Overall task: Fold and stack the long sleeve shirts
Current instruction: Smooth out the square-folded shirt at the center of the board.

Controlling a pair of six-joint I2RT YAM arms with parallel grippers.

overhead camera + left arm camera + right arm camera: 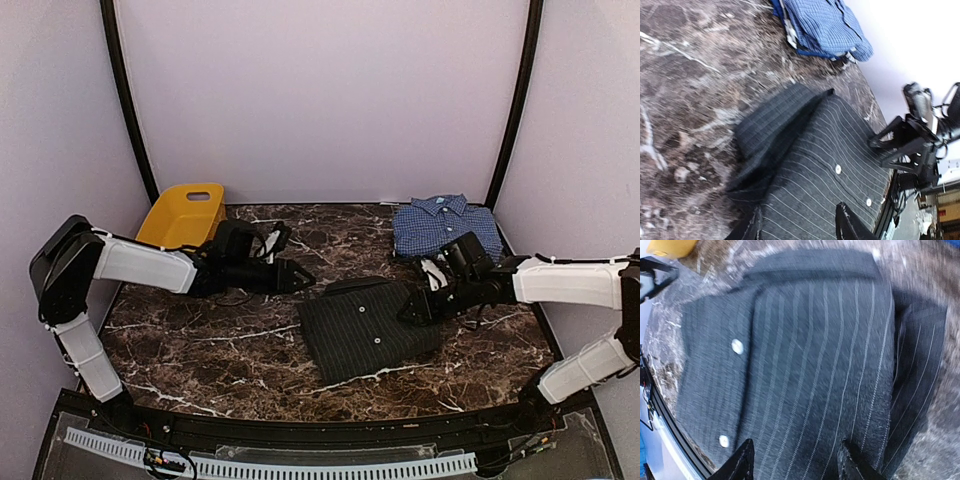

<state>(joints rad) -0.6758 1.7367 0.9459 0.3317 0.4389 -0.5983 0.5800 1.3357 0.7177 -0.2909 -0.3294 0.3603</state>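
Claws both gape empty: left gripper (303, 278) centre-left, right gripper (416, 307) beside the folded black pinstriped shirt (360, 330), likely ready to stack it on the blue checked shirt (440, 228), upper right.

1. The black pinstriped shirt (810, 355) is smearing with motion blur in the right wrist view, and its near edge is running off the bottom of the left wrist view.
2. The blue checked shirt (825, 25) is being cut by the top edge of the left wrist view; from above, the right arm (560, 282) is covering its near edge.
3. The yellow basket (665, 246) is showing only a blurred corner in the right wrist view.
4. The left gripper (799, 215) and right gripper (796, 450) are each showing only fingertips, the frame bottoms cutting the rest.
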